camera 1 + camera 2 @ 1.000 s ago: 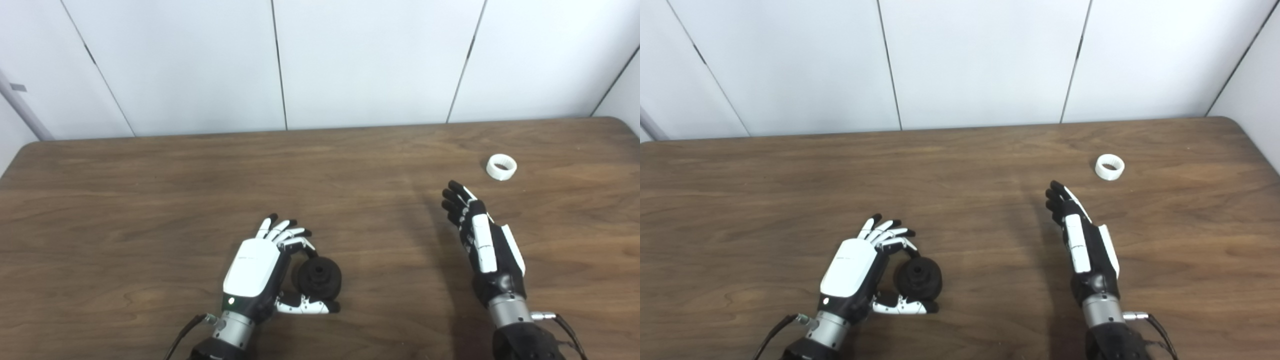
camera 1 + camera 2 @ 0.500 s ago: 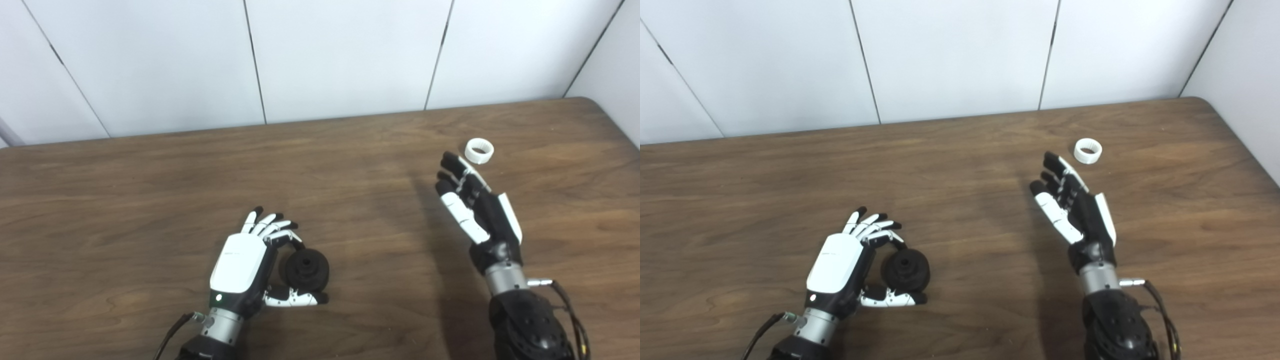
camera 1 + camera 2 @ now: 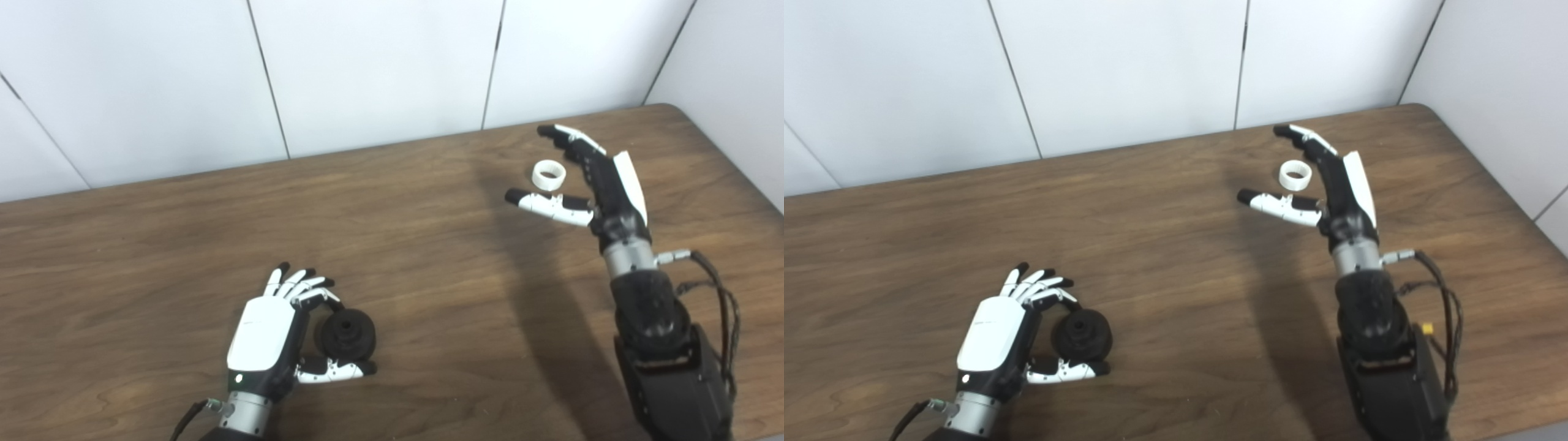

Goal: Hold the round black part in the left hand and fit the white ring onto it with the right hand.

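A brown wood-grain table [image 3: 153, 245] fills the view — white panelled wall [image 3: 367, 61] behind, at twelve o'clock.

A dark brown wood-grain table [image 3: 398, 202] fills the lower part of both views, its far right corner rounded. Behind its far edge stands a white panelled wall [image 3: 373, 67] with thin dark seams, meeting a white side wall [image 3: 1488, 79] at the right. Soft shadows fall on the table.
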